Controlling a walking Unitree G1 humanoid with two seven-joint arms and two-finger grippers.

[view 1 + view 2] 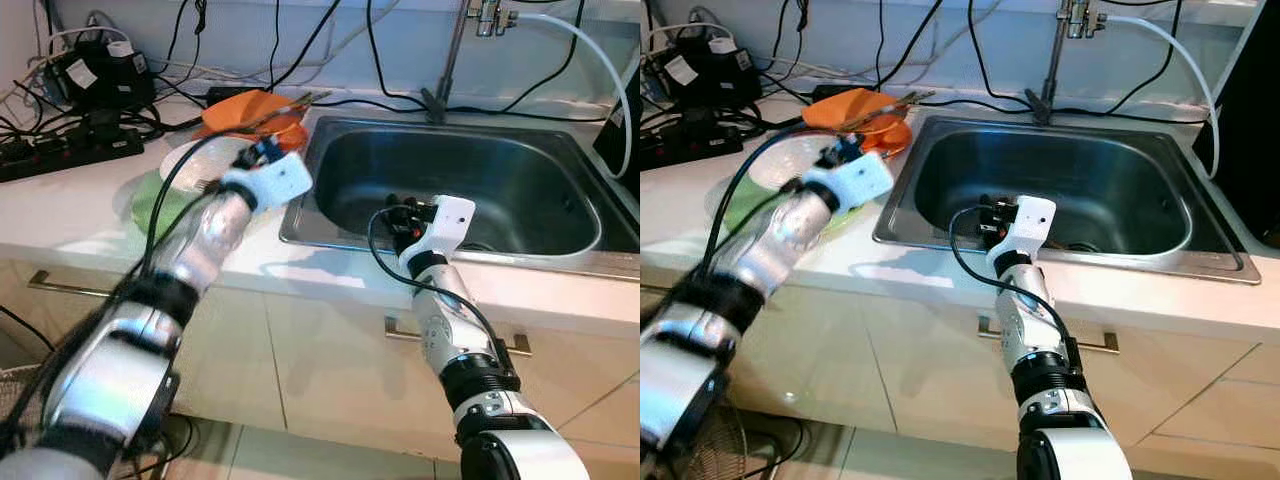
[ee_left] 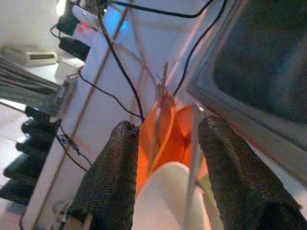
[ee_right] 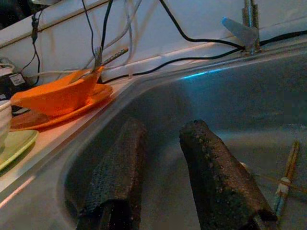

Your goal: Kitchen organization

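Dishes are piled on the counter left of the sink: an orange bowl holding utensils on an orange plate, a white bowl and a green plate. My left gripper hovers over the white bowl, open, pointing at the orange bowl. A thin utensil handle lies between its fingers; contact is unclear. My right gripper hangs open over the sink's front edge with nothing between its fingers. Chopsticks lie on the sink floor.
A faucet with a white hose stands behind the sink. A power strip, adapters and many black cables crowd the back left of the counter. Cabinet doors with metal handles sit below the counter.
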